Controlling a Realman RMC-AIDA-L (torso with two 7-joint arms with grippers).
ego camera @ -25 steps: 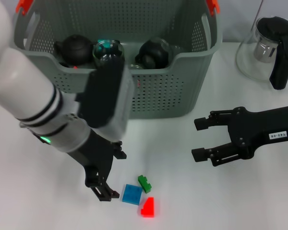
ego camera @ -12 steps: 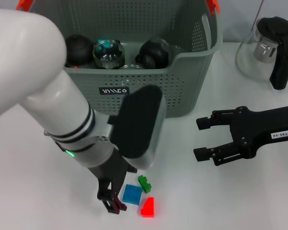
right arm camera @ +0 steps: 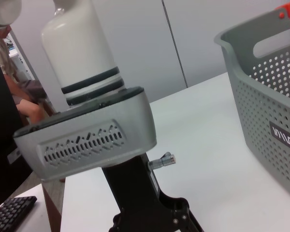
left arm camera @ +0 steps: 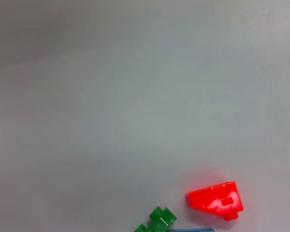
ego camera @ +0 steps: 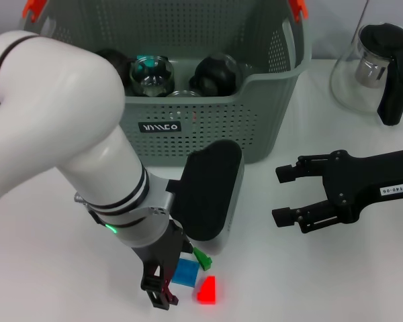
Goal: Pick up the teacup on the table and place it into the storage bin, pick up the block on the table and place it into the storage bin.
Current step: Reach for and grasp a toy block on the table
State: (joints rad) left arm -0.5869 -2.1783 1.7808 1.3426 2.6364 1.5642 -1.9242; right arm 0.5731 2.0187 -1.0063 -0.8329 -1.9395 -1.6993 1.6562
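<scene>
White table (ego camera: 47, 255) filled the head view, where the left gripper (ego camera: 162, 290) stood low beside the blue block (ego camera: 185, 272), its jaws open and empty, while the right gripper (ego camera: 287, 194) hung open and empty near the storage bin (ego camera: 208, 121). From the left wrist, the red block (left arm camera: 216, 200) and green block (left arm camera: 157, 220) lay close together on the table. From the right wrist, the bin's perforated wall stood at the frame's edge.

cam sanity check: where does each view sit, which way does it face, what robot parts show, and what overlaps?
Head: up high, looking forward and down at the storage bin; shows left hand and open right hand.
Left wrist: looks down on the table; none of the robot shows.
Right wrist: looks across at the left arm.
Shared: red block and green block in head and left wrist; bin in head and right wrist.
</scene>
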